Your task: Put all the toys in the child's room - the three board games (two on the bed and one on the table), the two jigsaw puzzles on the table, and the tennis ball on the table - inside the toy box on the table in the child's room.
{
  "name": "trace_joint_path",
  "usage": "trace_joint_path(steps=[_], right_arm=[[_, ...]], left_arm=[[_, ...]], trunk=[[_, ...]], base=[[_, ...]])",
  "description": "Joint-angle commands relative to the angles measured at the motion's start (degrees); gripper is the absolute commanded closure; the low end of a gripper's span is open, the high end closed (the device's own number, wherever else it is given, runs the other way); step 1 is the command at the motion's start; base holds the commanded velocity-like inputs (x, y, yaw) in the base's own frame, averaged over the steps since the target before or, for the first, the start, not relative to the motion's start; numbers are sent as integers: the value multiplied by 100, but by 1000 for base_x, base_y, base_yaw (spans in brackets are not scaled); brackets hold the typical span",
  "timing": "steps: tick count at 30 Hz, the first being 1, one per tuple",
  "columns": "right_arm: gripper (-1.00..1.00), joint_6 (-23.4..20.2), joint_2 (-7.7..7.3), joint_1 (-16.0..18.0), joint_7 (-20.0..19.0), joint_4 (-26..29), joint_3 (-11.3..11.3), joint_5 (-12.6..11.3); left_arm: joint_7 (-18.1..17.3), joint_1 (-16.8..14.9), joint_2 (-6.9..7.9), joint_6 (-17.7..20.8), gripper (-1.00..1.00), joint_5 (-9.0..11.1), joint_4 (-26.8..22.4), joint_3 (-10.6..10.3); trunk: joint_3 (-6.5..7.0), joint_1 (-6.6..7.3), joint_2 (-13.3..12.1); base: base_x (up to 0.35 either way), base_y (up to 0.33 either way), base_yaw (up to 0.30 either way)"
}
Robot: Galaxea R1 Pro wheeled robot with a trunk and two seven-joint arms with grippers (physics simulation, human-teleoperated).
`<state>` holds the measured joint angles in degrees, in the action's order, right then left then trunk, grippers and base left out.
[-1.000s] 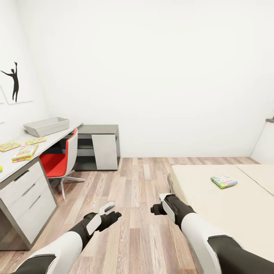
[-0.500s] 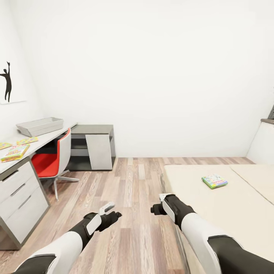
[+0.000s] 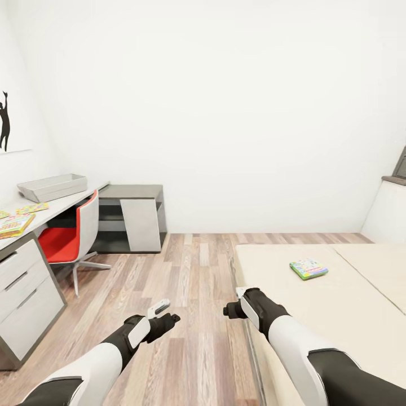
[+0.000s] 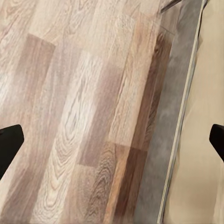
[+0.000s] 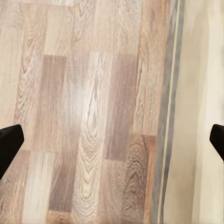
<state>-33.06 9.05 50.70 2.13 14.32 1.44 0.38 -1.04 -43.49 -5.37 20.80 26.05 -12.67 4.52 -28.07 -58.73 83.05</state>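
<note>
Child's room, white walls, wood plank floor (image 3: 186, 293)

- Left pincer (image 3: 167, 313): empty, fingers spread wide, low over the floor
- Right pincer (image 3: 232, 301): empty, spread wide, just beside the edge of the low cream-mattressed bed (image 3: 338, 316)
- Small green-edged flat game box (image 3: 308, 269): lying on the mattress, well apart from both pincers
- Shallow light-grey toy tray (image 3: 52, 187): at the far end of the long pale desk (image 3: 67, 204)
- Yellow-and-red game box (image 3: 12, 225) and bright puzzle square (image 3: 32, 208): on the desk near a red swivel chair (image 3: 73, 239)

Step in hand, by my reckoning: approach to the bed. Next move calls for closing in and reaching the right arm across to the game box
</note>
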Motion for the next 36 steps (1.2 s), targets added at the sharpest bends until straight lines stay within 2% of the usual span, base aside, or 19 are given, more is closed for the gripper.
trace_joint_path(steps=[1,36], right_arm=[[-100,-33,0,2,15,10,15,3],[-100,-34,0,2,15,10,15,4]], left_arm=[[-11,-2,-2,33,-100,-13,-8,47],[-5,-1,5,21,-100,-19,-8,45]], trunk=[[-6,0,3],[-6,0,3]], base=[[0,-58,0],[-4,-35,0]])
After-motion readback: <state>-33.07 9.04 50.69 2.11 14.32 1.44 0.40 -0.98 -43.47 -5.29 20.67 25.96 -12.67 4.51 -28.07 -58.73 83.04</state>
